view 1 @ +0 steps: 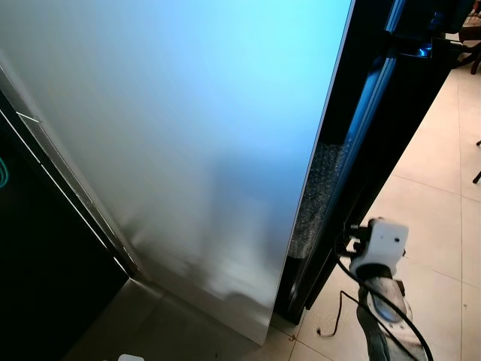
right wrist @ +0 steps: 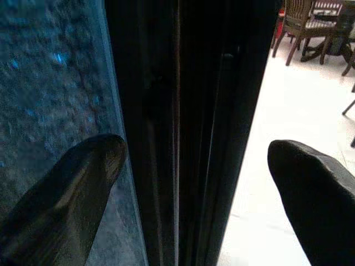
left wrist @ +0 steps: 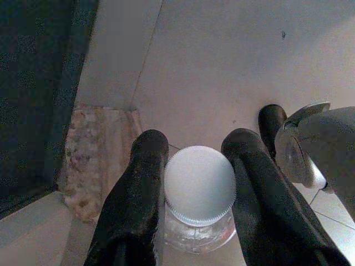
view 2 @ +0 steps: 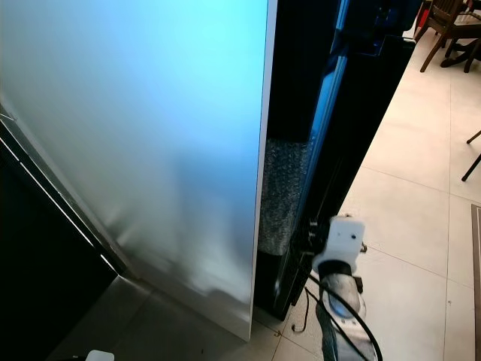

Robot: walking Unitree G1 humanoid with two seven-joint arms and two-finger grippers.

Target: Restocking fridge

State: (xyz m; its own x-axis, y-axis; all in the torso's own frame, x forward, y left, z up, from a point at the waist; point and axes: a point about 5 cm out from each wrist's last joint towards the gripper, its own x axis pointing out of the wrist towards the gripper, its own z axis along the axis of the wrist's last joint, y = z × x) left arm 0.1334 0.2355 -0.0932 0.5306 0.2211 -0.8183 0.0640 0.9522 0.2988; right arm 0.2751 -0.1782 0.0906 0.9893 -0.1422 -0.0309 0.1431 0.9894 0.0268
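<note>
- Two grippers going here. Nearest the camera, the left gripper (left wrist: pixel 191 221) sits low by the floor, its two black fingers (left wrist: pixel 136 205) closed tight on either side of a clear bottle (left wrist: pixel 198 213) with a white ribbed cap (left wrist: pixel 199 185).
- So the bottle is in the left gripper, cap end toward the wrist camera, long axis running along the fingers. You see it nearly end-on, so most of the body is hidden behind the cap, and I can't tell what's inside.
- Next to that gripper there's a silvery robot part (left wrist: pixel 319 152) and a black rounded tip (left wrist: pixel 272 124), cut off by the frame edge.
- Under it is pale floor, with a strip of speckled stone (left wrist: pixel 94 155) against a dark panel.
- Next out, the right arm (view 1: pixel 379 256), white wrist block and loose black cables, reaches to the fridge door's edge.
- Right gripper (right wrist: pixel 197 166) is spread wide, one finger (right wrist: pixel 66 194) on each side of the dark door edge (right wrist: pixel 177 111), not touching it as far as I can see.
- The big silver fridge door (view 1: pixel 188 135) stands open. Behind its edge is a dark gap with a frosty, bubbly-looking panel (view 1: pixel 319 188); too dark to make out more.
- Open room is all on the right: pale floor tiles (view 2: pixel 421 188) run back to wooden chairs (view 2: pixel 451 26), cut off at the corner.
</note>
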